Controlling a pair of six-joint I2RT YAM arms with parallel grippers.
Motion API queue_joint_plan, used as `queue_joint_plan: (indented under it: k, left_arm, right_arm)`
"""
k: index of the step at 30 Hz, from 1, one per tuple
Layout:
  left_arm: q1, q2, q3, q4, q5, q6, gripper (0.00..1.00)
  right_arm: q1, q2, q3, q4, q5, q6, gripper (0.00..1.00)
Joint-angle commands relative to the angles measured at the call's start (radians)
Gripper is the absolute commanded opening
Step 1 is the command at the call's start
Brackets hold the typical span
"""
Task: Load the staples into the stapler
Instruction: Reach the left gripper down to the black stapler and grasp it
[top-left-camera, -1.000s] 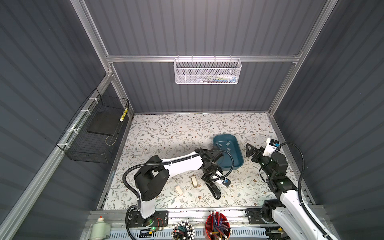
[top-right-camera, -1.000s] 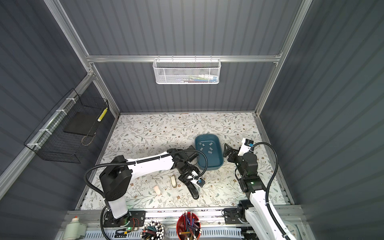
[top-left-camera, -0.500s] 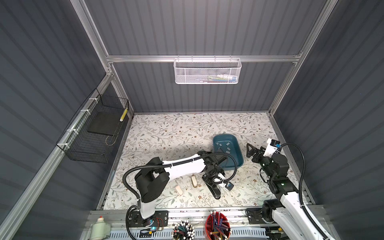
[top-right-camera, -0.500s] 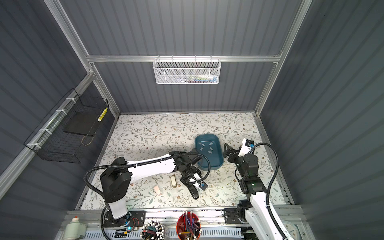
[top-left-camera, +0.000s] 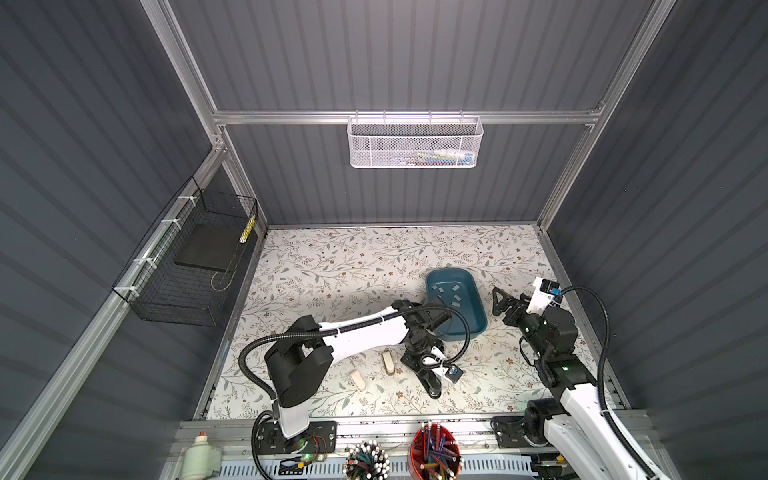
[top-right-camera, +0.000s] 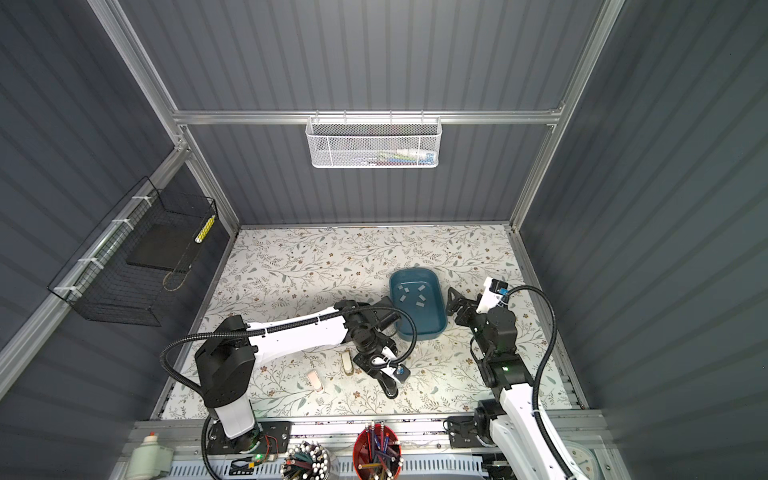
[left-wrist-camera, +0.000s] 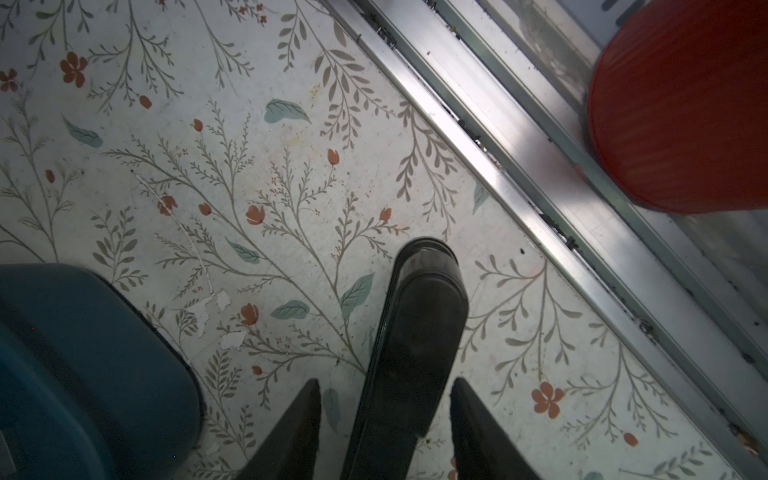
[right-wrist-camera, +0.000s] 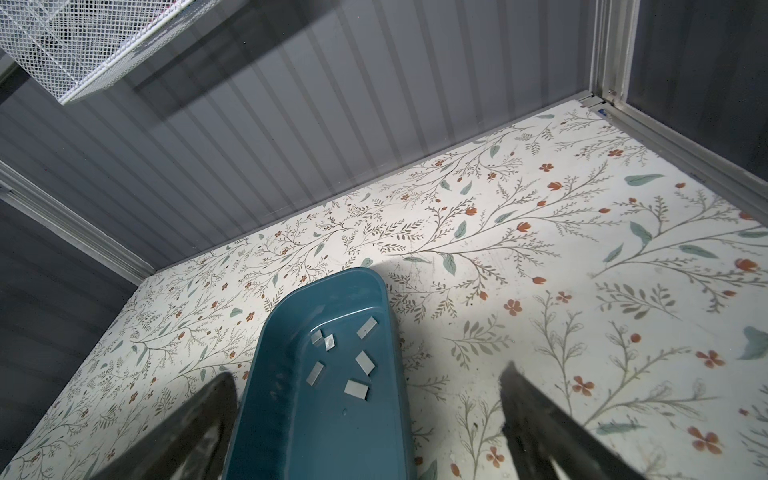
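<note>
Close up, the left gripper stood part-open astride a black stapler, table showing either side, gaps both top views hid. Just ahead of the empty, wide-spread right gripper, the staples lay in a blue tray.

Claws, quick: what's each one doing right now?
Left claw: open, straddling the long black stapler, not gripping it.
Right claw: open wide, empty.
</note>
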Motion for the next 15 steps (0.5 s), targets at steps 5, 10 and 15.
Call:
queue_joint_plan:
  k: [5, 10, 15]
  left_arm:
    - [-0.010, 0.069, 0.006, -0.001, 0.041, 0.000, 0.50]
    - [-0.014, 0.104, 0.023, -0.004, 0.053, 0.003, 0.45]
    - [-0.014, 0.115, 0.027, -0.019, 0.047, 0.014, 0.18]
  right_arm:
    - [-0.005, -0.005, -0.010, 0.000, -0.014, 0.004, 0.99]
    - [-0.005, -0.004, -0.010, 0.003, -0.015, 0.002, 0.99]
    - [-0.005, -0.008, -0.012, 0.001, -0.007, 0.007, 0.99]
